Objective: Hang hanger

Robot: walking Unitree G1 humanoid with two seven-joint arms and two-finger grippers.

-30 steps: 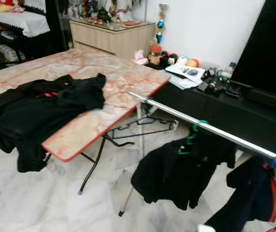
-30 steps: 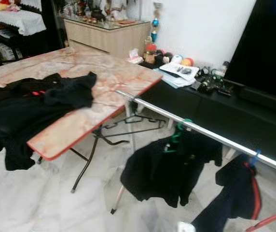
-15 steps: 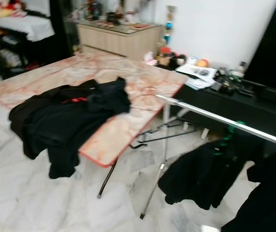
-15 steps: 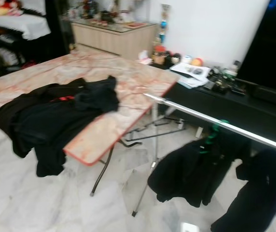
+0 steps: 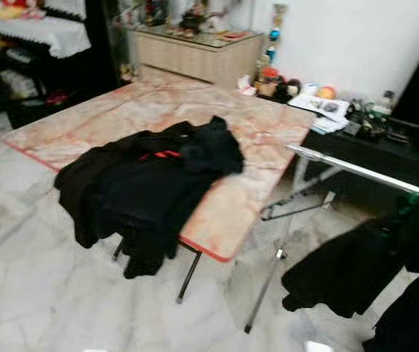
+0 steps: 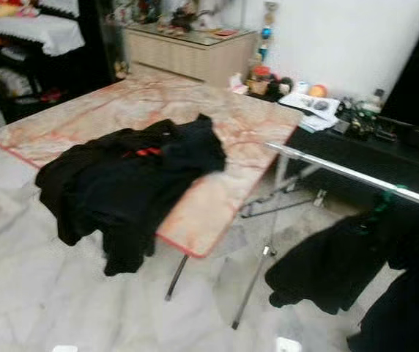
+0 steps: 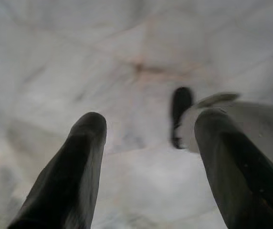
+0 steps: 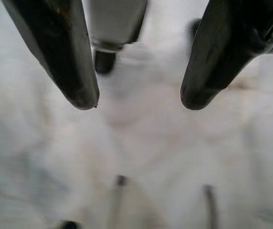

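Since a second ago the head camera swings left, so the table sits centred and the rail slides to the right edge; the things themselves stay put. Both arms hang low over the marble floor: the left gripper and right gripper each have fingers spread wide, holding nothing. Nearest on the table lies a heap of black clothes, draping over its front edge. No loose hanger can be made out in it; one may lie inside. Farther right, a black shirt hangs from the rail on a green hanger. A hanger is probably light and stiff, best gripped at the neck below the hook.
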